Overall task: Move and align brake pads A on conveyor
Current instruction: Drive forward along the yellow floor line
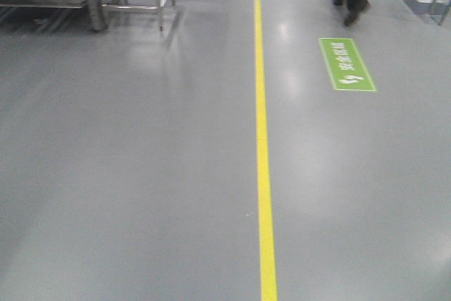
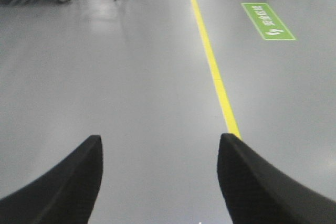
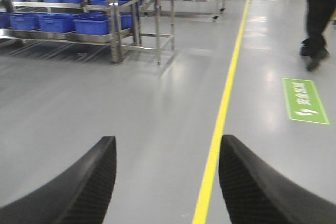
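Left pincer [image 2: 161, 137] gapes wide with nothing between its two black fingers [image 2: 63, 187], hovering over bare grey floor [image 1: 141, 174]. Right pincer [image 3: 168, 139] is spread a little less wide, also empty, its two dark fingers [image 3: 257, 182] framing the same floor.

One yellow line [image 1: 262, 139] runs straight away across the floor and serves as the landmark. In the left wrist view it passes just by the tip of the right-hand finger; in the right wrist view it runs between the two fingers, nearer the right-hand one.

To the right of the yellow line lies one green sign [image 1: 347, 64] with white characters, flat on the floor. Beyond the sign, one person [image 3: 320, 14] in dark trousers and dark shoes is seen from the waist down.

To the left of the yellow line, far off, stands one steel rack [image 3: 110, 14] with three blue bins [image 3: 55, 23] in a row on its lower shelf; more sit above, too crowded to count. One small steel table [image 3: 152, 3] stands between the rack and the line.

Where the brake pads A and the conveyor are cannot be told from these views.
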Robot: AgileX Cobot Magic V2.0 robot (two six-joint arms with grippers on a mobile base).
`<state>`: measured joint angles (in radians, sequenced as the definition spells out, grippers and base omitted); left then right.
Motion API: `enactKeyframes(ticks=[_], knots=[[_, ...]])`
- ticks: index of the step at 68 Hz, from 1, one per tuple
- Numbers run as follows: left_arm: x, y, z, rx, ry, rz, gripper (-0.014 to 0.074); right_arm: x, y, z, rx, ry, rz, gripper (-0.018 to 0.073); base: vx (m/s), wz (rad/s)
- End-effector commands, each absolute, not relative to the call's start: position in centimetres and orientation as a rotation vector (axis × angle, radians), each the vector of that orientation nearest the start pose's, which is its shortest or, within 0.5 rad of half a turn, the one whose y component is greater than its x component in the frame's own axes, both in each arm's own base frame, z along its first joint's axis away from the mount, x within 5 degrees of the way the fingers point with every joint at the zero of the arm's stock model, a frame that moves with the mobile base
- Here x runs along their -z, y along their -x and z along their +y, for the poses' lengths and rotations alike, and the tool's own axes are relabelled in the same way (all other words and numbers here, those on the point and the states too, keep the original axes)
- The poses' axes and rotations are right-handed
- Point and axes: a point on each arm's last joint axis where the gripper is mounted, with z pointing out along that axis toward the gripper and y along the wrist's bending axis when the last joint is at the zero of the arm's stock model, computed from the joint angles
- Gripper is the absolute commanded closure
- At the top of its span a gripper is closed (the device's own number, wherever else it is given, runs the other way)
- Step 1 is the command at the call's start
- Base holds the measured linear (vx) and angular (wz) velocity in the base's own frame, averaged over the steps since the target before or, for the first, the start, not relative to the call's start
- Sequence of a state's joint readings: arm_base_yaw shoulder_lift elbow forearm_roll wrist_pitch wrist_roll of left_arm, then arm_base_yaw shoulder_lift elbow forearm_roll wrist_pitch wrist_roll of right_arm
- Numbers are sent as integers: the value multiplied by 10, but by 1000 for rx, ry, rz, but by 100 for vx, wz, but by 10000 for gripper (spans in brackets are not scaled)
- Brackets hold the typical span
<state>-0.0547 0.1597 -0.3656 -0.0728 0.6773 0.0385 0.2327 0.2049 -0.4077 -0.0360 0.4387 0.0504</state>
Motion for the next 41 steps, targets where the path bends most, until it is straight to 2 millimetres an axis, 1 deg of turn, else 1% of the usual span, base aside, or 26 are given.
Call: enactKeyframes(ticks=[1,27,41], knots=[[-280,-47,-7,103,-59,1863,136,-313,-55,12,-176,169,1617,148,8,-43],[-280,-47,-7,103,-59,1863,136,-313,-55,12,-176,169,1617,148,13,-50],[-280,-47,-7,103,-59,1864,136,-313,-55,12,-176,169,1617,148,21,-28]])
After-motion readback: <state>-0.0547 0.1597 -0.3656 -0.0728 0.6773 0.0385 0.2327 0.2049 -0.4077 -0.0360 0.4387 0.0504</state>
